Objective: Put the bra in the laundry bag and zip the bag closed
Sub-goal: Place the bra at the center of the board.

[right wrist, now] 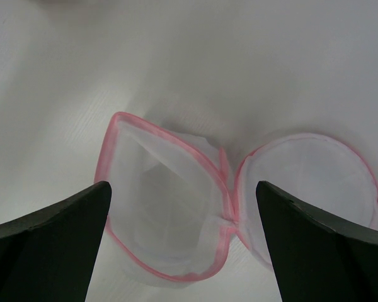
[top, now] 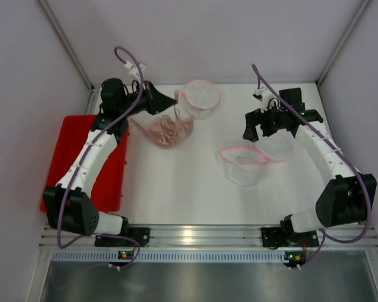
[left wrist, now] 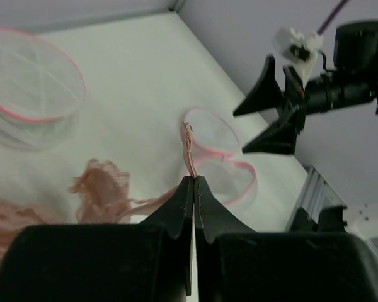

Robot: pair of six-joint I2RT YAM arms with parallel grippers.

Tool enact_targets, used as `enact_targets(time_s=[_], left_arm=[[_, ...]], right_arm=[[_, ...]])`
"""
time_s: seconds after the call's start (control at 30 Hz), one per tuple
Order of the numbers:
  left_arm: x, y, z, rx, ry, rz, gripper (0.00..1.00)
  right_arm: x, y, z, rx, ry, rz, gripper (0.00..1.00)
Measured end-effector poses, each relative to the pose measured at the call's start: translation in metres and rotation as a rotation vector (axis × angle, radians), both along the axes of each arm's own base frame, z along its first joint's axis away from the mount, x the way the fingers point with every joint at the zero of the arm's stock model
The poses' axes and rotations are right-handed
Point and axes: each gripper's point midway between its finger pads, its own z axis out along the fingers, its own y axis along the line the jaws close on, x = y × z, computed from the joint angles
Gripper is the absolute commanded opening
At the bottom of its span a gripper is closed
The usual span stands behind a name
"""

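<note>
Early stage: the left fingers (left wrist: 176, 207) clench a strap of the pink bra (top: 169, 131), which trails on the table (top: 176, 182) well left of the open laundry bag (top: 246, 165). The right fingers (right wrist: 50, 233) are spread above the bag. Bagging and zipping remain.

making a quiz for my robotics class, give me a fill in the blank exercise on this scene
1. The left gripper is ___ on a strap of the bra.
2. The right gripper, above the laundry bag, stands ___.
3. The laundry bag's trim is ___.
4. The tray on the left is ___.

Missing words: shut; open; pink; red
</note>
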Motion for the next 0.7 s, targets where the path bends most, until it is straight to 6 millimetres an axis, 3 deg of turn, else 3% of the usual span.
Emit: enact_targets(time_s=[0.2, 0.23, 0.33, 0.37, 0.53, 0.7], left_arm=[[-0.102, -0.045, -0.057, 0.051, 0.09, -0.218, 0.02], [-0.12, -0.054, -0.064, 0.061, 0.094, -0.264, 0.17], [-0.165, -0.072, -0.088, 0.097, 0.12, -0.391, 0.42], [-0.173, -0.073, -0.094, 0.11, 0.129, -0.414, 0.45], [-0.181, -0.068, -0.111, 0.19, 0.135, -0.435, 0.53], [-0.17, -0.063, -0.093, 0.251, 0.033, -0.406, 0.54]], right_arm=[[-0.002, 0.0, 0.005, 0.005, -0.012, 0.007, 0.99], [-0.002, 0.0, 0.005, 0.004, -0.011, 0.007, 0.99], [-0.004, -0.001, 0.003, -0.001, -0.003, 0.01, 0.99], [-0.005, -0.001, 0.002, -0.004, 0.001, 0.012, 0.99], [-0.007, -0.01, -0.001, -0.038, 0.0, 0.027, 0.99], [0.004, -0.038, -0.02, -0.107, 0.028, -0.004, 0.97]])
